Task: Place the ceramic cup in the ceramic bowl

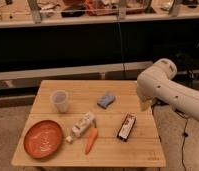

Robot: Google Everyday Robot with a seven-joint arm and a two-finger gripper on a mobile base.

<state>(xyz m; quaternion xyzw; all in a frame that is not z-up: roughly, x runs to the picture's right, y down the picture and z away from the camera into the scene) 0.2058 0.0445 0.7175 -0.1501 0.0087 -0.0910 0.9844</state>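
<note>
The ceramic cup [59, 100], a small pale tumbler, stands upright on the left part of the wooden table [143, 152]. The ceramic bowl [43, 138], a wide shallow orange-red dish with faint white marks inside, sits at the front left corner, in front of the cup. My white arm [168, 90] reaches in from the right. My gripper [144, 104] hangs at the arm's lower end over the table's right edge, far to the right of the cup and the bowl.
A white bottle-shaped carton [82, 126] and an orange carrot [91, 140] lie mid-table, just right of the bowl. A blue sponge [106, 99] lies behind them, and a dark packet [126, 127] lies to the right. A dark counter [93, 45] runs behind the table.
</note>
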